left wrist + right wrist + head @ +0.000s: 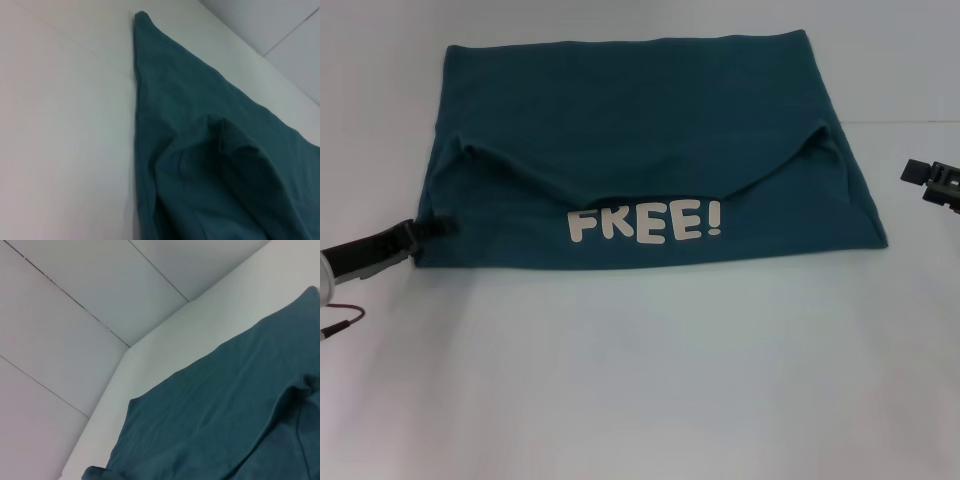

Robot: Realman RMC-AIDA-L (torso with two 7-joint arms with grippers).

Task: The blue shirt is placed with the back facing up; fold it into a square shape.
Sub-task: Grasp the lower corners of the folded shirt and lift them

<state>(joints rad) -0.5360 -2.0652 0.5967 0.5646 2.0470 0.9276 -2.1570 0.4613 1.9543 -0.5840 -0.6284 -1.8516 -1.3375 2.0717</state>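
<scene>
Lying folded on the table [640,380], blue shirt [640,130]; left gripper [438,227] at its near-left corner, right gripper [920,175] apart, jaws unclear.

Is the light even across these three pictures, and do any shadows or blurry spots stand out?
Head view: soft, even light on the white table, no glare; the dark teal-blue cotton shirt casts only a faint shadow along its near edge, and its white letters read crisply. Left wrist view: the shirt's fold looks soft, shaded in the creases. Right wrist view: even light, darker folds near the shirt's edge.
</scene>
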